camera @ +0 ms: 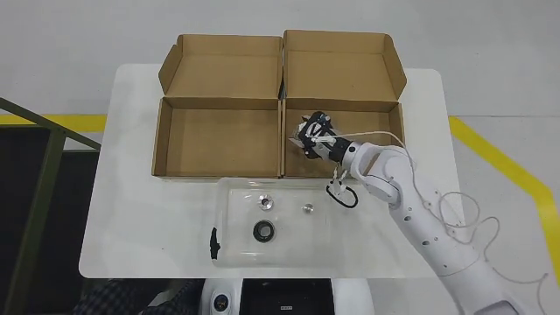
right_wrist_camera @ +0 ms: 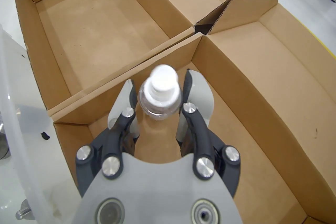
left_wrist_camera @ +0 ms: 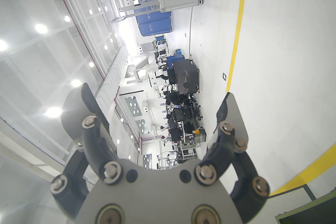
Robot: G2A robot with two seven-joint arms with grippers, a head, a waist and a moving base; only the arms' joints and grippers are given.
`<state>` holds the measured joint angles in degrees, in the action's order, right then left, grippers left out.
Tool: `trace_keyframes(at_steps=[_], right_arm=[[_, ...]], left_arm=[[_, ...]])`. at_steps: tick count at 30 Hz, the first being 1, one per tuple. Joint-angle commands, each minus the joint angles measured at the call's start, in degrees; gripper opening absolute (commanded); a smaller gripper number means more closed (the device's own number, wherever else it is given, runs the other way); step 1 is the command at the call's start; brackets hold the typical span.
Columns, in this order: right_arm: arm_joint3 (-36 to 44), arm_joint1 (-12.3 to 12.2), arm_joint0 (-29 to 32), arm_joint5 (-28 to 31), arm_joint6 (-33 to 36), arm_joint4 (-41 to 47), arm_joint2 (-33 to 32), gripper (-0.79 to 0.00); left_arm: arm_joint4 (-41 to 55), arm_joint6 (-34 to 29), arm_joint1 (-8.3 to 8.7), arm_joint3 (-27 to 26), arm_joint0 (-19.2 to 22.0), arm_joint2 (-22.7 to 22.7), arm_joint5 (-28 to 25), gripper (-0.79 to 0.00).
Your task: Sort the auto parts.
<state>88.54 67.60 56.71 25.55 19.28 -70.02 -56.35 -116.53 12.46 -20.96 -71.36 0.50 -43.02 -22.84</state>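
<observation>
A white table [camera: 131,227] on grey, yellow-lined floor carries two open cardboard boxes [camera: 219,140] at frame centre and, below them, a clear tray [camera: 236,249] of metal parts [camera: 264,231]. The right gripper [right_wrist_camera: 160,83] releases a white-capped part [right_wrist_camera: 162,95] over the right box [camera: 385,131] floor; the left gripper [left_wrist_camera: 157,101] stands spread.

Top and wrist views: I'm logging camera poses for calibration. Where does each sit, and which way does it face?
Top view: above the arms, facing down at the table with the left box, right box and clear tray; the right arm shows.
Left wrist view: on the left wrist, facing out into the hall; its open left tool shows.
Right wrist view: on the right wrist, facing down into the right box; the right tool releases a white-capped part.
Shared: top and right wrist views show both boxes and the right tool.
</observation>
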Motion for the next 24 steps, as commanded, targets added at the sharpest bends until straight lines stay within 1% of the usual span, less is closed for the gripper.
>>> trace_keyframes(at_steps=[1,4,6,9,12,18,24], right_arm=[[0.32,0.02,0.22,0.36,-0.83,0.91,-0.36,0.0],[1.47,-0.2,0.34,3.15,-1.18,1.52,-1.19,0.0],[3.41,-0.46,0.94,3.87,-0.56,1.06,-1.99,0.0],[7.15,-0.97,2.26,3.77,0.8,-1.06,-3.67,0.0],[11.17,-1.39,4.25,3.69,1.06,-0.83,-5.53,0.0],[18.8,-2.45,7.66,8.26,4.6,-1.91,-8.39,0.0],[25.39,-3.53,13.19,13.25,7.33,-1.35,-10.55,0.0]], left_arm=[[0.0,0.0,0.0,0.0,0.0,0.0,0.0,0.0],[0.0,0.0,0.0,0.0,0.0,0.0,0.0,0.0],[0.0,0.0,0.0,0.0,0.0,0.0,0.0,0.0],[0.0,0.0,0.0,0.0,0.0,0.0,0.0,0.0],[0.0,0.0,0.0,0.0,0.0,0.0,0.0,0.0],[0.0,0.0,0.0,0.0,0.0,0.0,0.0,0.0],[0.0,0.0,0.0,0.0,0.0,0.0,0.0,0.0]])
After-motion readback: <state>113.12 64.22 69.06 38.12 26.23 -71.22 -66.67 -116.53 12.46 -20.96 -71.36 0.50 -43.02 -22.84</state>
